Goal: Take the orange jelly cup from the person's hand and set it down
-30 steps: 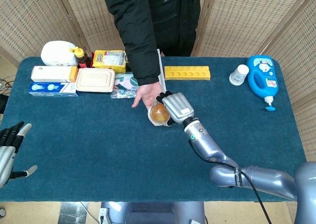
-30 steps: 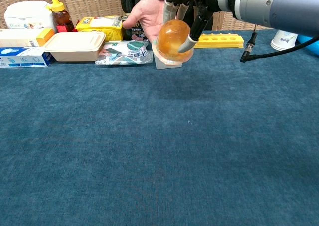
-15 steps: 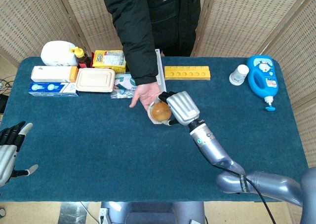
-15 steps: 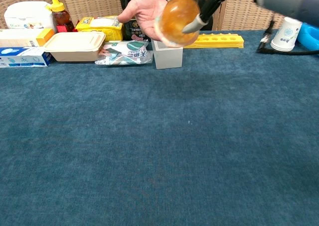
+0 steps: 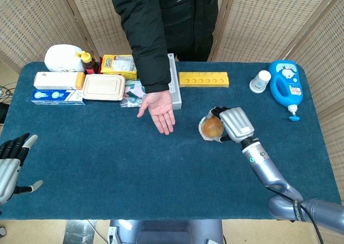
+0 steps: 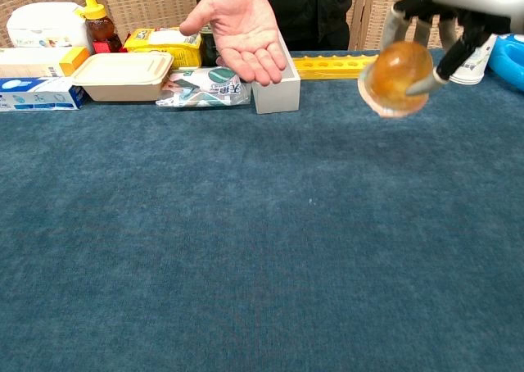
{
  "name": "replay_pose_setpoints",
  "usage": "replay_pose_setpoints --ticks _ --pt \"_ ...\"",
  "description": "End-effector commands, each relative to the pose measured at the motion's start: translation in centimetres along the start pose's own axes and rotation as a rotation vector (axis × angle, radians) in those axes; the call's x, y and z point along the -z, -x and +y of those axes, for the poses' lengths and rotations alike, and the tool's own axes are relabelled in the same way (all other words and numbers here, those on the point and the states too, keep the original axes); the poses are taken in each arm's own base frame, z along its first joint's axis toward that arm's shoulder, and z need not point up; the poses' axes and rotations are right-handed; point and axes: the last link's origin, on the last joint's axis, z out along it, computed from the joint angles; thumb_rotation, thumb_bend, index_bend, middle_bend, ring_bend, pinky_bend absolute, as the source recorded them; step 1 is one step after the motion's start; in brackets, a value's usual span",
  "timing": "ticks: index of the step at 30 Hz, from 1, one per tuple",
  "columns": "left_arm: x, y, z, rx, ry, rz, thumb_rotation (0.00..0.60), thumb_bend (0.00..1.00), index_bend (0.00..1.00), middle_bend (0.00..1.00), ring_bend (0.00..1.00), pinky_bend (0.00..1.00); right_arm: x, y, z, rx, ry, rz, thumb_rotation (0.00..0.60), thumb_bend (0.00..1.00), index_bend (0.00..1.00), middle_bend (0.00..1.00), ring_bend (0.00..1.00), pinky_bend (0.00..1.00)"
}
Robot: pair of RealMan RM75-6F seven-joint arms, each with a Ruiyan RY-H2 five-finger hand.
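My right hand (image 5: pixel 232 123) grips the orange jelly cup (image 5: pixel 212 128), holding it in the air above the blue table, right of centre. In the chest view the jelly cup (image 6: pixel 398 77) hangs clear of the cloth with my right hand (image 6: pixel 449 20) wrapped around it from the right. The person's hand (image 5: pixel 159 109) lies palm up and empty to the left of the cup, also seen as the person's hand (image 6: pixel 241 28) in the chest view. My left hand (image 5: pixel 12 163) hovers over the table's left edge, fingers apart and holding nothing.
A grey box (image 6: pixel 277 93) and yellow tray (image 5: pixel 203 79) stand near the back. Food packs, a beige lidded box (image 5: pixel 103 87) and a honey bottle (image 5: pixel 86 61) crowd the back left. A white cup (image 5: pixel 260 81) and blue detergent bottle (image 5: pixel 286 86) stand back right.
My right hand has carried the jelly cup off the person's palm and away to the right. The person's hand now lies open and empty. My left hand has stayed put.
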Motion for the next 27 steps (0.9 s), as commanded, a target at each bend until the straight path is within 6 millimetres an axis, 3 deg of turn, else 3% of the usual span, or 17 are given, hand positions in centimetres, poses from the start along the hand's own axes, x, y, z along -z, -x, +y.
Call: replay_pose_setpoints --ticks 1,9,11,14,18,20,27 --pt "0.0 0.1 0.1 -0.003 -0.002 -0.001 0.600 0.02 0.00 0.00 0.00 0.01 0.1 2.6 0.7 -0.009 0.020 -0.072 0.600 0.29 0.59 0.51 0.48 0.61" --pt "0.0 0.3 0.2 -0.010 -0.002 -0.006 0.600 0.02 0.00 0.00 0.00 0.01 0.0 5.9 1.0 -0.010 0.033 -0.151 0.600 0.29 0.56 0.48 0.44 0.57" --pt "0.0 0.3 0.2 -0.010 -0.003 -0.003 0.600 0.02 0.00 0.00 0.00 0.01 0.3 6.2 1.2 -0.010 0.030 -0.181 0.600 0.25 0.42 0.40 0.37 0.53" --pt "0.0 0.2 0.1 -0.008 -0.003 -0.001 0.600 0.02 0.00 0.00 0.00 0.01 0.8 5.5 1.3 -0.029 0.028 -0.202 0.600 0.18 0.16 0.17 0.19 0.43" --pt "0.0 0.2 0.1 -0.007 -0.002 0.001 0.600 0.02 0.00 0.00 0.00 0.01 1.9 4.3 1.7 -0.038 0.025 -0.163 0.600 0.16 0.10 0.07 0.08 0.33" --pt "0.0 0.1 0.1 -0.007 -0.001 0.003 0.600 0.02 0.00 0.00 0.00 0.01 2.9 3.6 1.9 -0.047 0.025 -0.149 0.600 0.15 0.10 0.06 0.07 0.30" --pt "0.3 0.0 0.2 -0.002 0.009 0.010 0.600 0.02 0.00 0.00 0.00 0.01 10.7 0.7 4.6 -0.084 0.088 -0.052 0.600 0.13 0.10 0.06 0.06 0.23"
